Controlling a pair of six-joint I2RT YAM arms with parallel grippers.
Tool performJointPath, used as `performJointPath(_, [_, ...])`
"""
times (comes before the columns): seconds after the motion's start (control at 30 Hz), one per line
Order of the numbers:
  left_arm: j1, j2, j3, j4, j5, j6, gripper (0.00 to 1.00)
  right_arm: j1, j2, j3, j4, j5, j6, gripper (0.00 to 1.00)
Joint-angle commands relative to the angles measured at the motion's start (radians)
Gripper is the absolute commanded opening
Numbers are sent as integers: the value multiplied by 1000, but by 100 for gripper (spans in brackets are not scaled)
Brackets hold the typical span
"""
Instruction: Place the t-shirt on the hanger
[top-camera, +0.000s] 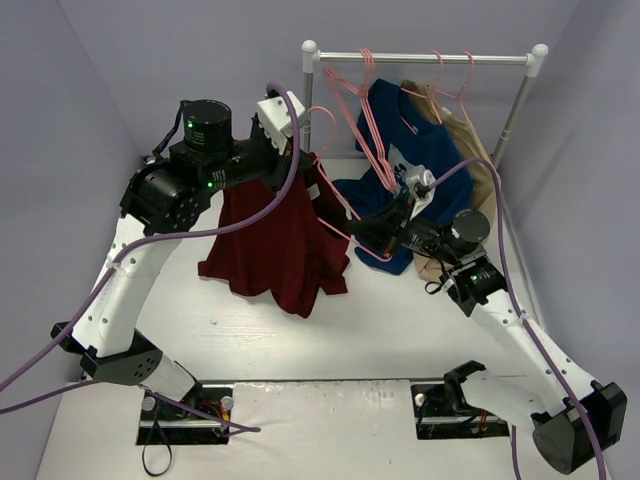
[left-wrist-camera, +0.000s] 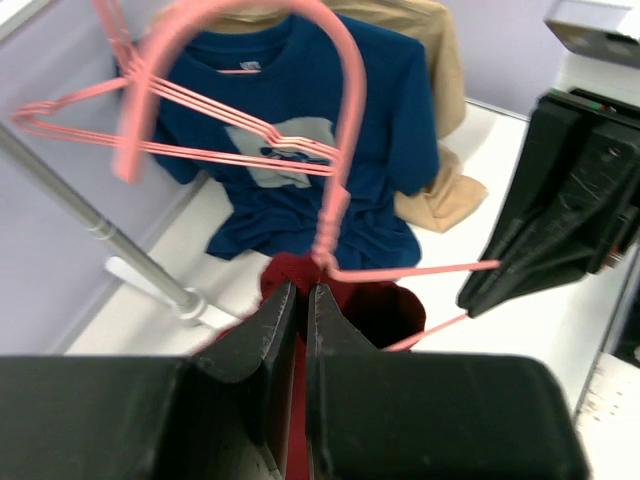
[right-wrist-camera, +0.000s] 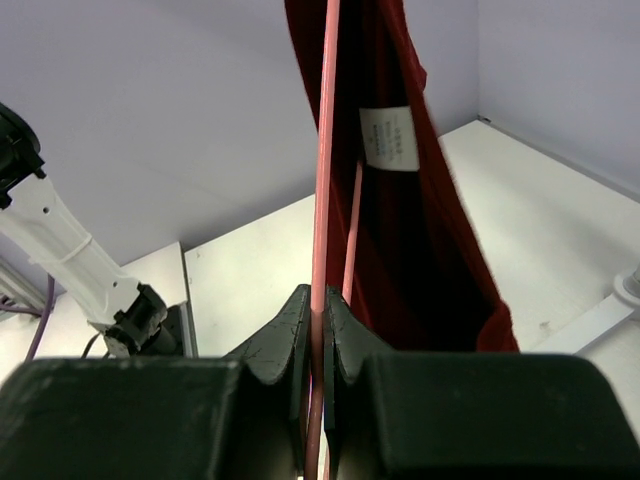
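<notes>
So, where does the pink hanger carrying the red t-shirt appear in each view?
Top external: the hanger slants through the centre, along the right side of the t-shirt.
Left wrist: its hook arches over the top centre.
Right wrist: one wire stands upright at centre.
Shared landmark: the t-shirt, in all three.

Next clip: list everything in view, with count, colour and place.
t-shirt: one, maroon, held up at centre.
hanger: one, pink wire, alongside the t-shirt.
rack: one, white and grey, far right.
spare hangers: several, pink, on the rack.
navy t-shirt: one, hanging on the rack.
tan garment: one, behind the navy t-shirt.
table: one, white, beneath everything.
left hand: black, shut on the t-shirt.
right hand: black, shut on the hanger.
</notes>
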Motion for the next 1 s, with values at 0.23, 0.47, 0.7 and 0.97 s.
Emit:
performJointPath(0.23, [-7,-9,67,83,43,-5,12,3,-47,12,146,-65,-21,0])
performJointPath(0.47, [-4,-88,3,81,-13,31,45,3,-42,2,146,-71,-20,0])
performJointPath(0.7, [48,-155,-66,60,-27,75,48,3,-35,-13,145,-85,-24,0])
performJointPath(0.97, [223,-130,-77,-27,201,121,52,3,-16,-4,144,-119,-25,0])
